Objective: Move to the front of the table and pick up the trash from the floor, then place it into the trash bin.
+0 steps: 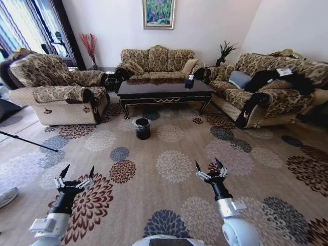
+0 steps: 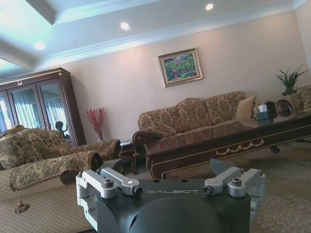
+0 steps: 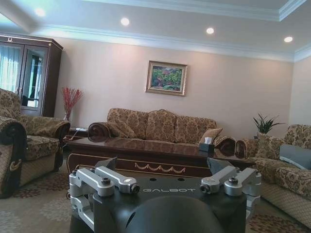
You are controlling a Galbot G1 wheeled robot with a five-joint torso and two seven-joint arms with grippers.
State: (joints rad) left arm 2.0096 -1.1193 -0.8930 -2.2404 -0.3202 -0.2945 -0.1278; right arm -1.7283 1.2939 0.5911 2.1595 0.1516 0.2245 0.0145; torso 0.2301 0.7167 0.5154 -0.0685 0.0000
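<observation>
Trash bin (image 1: 143,128) before table (image 1: 164,91)

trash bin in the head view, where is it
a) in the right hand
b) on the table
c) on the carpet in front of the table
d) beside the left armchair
c: the bin stands on the carpet just in front of the table, apart from it, far ahead of both open hands, left hand and right hand, which hold nothing.
</observation>
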